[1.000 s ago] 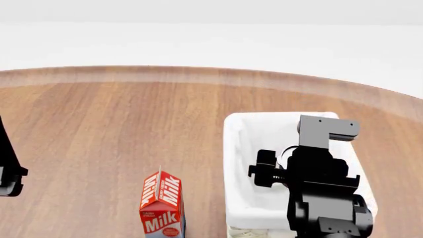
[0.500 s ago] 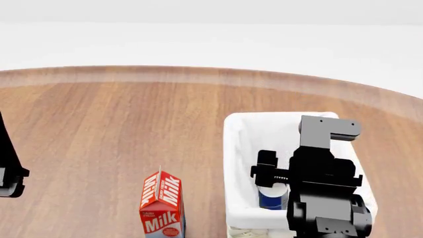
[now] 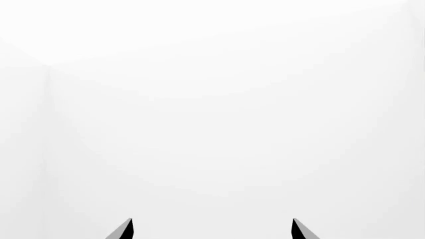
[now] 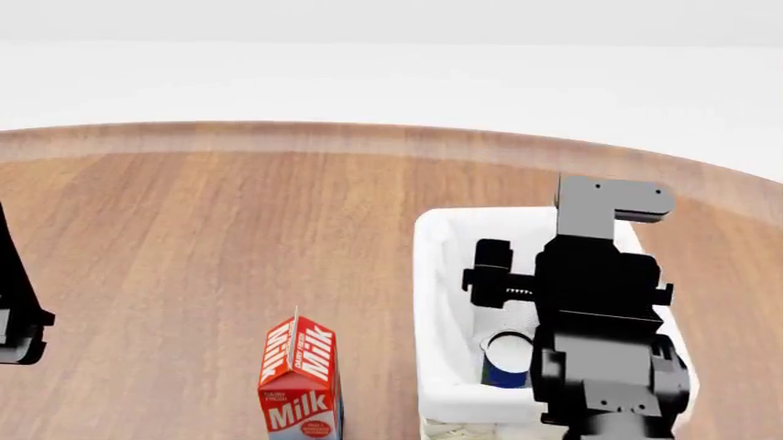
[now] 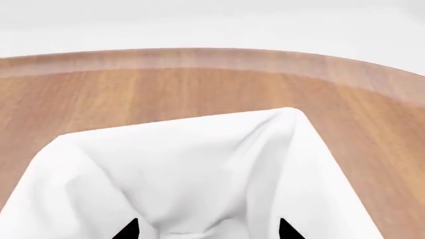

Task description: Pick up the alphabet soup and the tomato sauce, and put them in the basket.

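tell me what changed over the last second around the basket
The blue-labelled soup can, under the right hand a second ago, now stands free inside the cream-white cloth-lined basket, let go by the right hand. That hand's black arm has lifted and drawn toward the basket's far end. The red milk carton and the left arm at the view's edge have not moved.

The basket, lined with white cloth folded over its rim, is seen on the wooden table. Two dark fingertips of the right hand are held apart above the lining.
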### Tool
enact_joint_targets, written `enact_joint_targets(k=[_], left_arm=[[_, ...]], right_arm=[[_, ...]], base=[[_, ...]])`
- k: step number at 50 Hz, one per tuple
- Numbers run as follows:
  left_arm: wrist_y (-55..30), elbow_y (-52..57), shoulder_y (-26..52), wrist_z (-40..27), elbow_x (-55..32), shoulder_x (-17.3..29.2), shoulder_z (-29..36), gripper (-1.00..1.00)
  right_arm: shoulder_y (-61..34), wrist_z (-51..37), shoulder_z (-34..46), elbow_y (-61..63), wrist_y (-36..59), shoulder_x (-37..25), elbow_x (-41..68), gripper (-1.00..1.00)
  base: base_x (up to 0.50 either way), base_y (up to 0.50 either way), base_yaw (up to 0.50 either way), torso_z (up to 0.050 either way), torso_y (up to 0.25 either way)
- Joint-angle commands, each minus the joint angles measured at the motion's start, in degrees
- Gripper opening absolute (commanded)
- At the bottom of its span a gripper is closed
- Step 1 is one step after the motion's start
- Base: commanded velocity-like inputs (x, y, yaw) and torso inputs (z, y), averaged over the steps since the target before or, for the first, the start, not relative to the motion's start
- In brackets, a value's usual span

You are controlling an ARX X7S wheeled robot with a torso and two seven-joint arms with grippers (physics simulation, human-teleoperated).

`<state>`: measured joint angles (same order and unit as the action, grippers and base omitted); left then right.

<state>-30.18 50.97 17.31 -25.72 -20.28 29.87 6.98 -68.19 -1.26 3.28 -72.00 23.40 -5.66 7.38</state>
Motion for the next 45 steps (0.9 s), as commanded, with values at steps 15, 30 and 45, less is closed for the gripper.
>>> enact_joint_targets(k=[15, 30, 45], left_arm=[[-0.21, 0.28, 0.29, -0.49, -0.16, 0.30, 0.45, 1.00], [-0.19, 0.11, 0.54, -0.70, -0.22, 0.37, 0.82, 1.00], [-0.75, 0.42, 1.10, -0.99, -0.53, 0.56, 1.09, 1.00]], right_arm=[[9.61, 4.14, 1.97, 43.49, 24.50, -3.57, 2.15, 1.00], [15.01, 8.44, 5.59, 72.89, 44.17, -6.40, 7.69, 1.00], [18.07, 10.98, 3.39, 96.24, 63.90, -7.71, 16.09, 1.00]], base=[[0.00, 0.00, 0.00, 0.000, 0.000], [0.00, 0.00, 0.00, 0.000, 0.000], [0.00, 0.00, 0.00, 0.000, 0.000]])
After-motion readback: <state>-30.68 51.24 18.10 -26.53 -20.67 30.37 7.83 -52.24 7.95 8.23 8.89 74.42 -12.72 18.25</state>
